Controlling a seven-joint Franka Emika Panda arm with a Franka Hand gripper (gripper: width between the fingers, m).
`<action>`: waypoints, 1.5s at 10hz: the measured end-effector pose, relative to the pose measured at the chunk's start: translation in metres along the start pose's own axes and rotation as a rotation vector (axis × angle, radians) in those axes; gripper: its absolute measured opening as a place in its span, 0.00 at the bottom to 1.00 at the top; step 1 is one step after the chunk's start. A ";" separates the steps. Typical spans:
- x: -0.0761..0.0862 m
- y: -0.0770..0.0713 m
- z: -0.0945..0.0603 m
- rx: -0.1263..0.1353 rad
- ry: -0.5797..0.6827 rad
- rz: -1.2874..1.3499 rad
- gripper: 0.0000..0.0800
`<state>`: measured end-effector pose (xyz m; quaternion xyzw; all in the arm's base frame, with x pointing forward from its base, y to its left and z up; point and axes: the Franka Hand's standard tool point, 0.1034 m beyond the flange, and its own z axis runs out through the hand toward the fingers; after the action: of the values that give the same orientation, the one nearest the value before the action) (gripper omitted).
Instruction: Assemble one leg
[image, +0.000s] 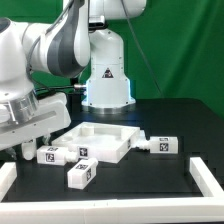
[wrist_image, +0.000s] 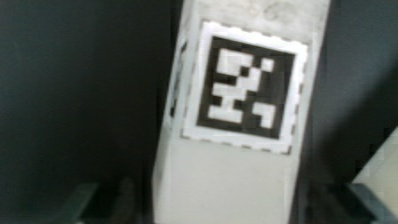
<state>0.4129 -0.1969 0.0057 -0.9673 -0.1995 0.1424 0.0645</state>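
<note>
In the wrist view a white leg (wrist_image: 231, 150) with a black-and-white tag (wrist_image: 244, 88) on its face runs out from between my dark fingers (wrist_image: 121, 203). The fingers press on both of its sides, so my gripper (wrist_image: 222, 207) is shut on it. In the exterior view my gripper (image: 22, 147) hangs low at the exterior view's left, just over the black table, and the held leg shows below the hand. Three more legs lie on the table: one (image: 54, 153) beside my gripper, one (image: 82, 172) nearer the front, one (image: 161, 145) at the exterior view's right.
The big flat white square panel (image: 100, 140) lies mid-table between the loose legs. White border strips stand at the front left (image: 6, 180) and front right (image: 207, 178). The robot's base (image: 107, 75) stands behind the panel.
</note>
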 end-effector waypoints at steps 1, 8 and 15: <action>0.000 0.000 0.000 0.000 0.000 0.000 0.75; -0.011 -0.016 -0.034 -0.011 0.040 0.110 0.81; 0.016 -0.035 -0.052 -0.027 0.070 0.233 0.81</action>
<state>0.4301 -0.1621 0.0578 -0.9891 -0.0852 0.1124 0.0415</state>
